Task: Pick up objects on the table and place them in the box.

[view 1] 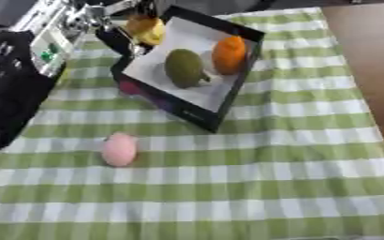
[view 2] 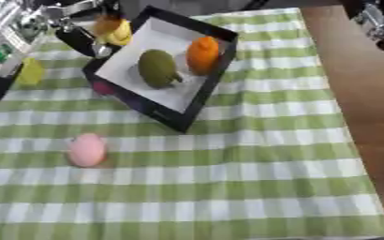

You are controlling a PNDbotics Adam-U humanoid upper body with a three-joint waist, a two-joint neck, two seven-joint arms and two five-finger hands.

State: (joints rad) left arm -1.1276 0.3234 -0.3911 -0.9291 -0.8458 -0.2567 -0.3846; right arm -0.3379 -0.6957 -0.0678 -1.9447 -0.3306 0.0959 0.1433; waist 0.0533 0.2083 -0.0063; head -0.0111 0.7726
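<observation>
1. Left eye: box (view 1: pixel 228 96) already holds green fruit (view 1: pixel 184 68) and orange fruit (view 1: pixel 229 55). Pink egg shape (view 1: pixel 119 149) left on cloth (view 1: pixel 293 187), near box's front corner, apart from it. Left hand (view 1: pixel 142 26) at box's far-left edge, around something yellow-orange (view 1: pixel 149 29); finger state unclear.
2. Right eye: yellow thing (view 2: pixel 31 71) left of box, magenta bit (view 2: pixel 103 87) at its left wall. Right hand at top-right corner. Roughly halfway.

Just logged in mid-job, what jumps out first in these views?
The black box with a white floor sits at the far centre of the green checked cloth, holding an olive-green fruit and an orange one. A pink egg-shaped object lies alone on the cloth nearer the robot.
</observation>
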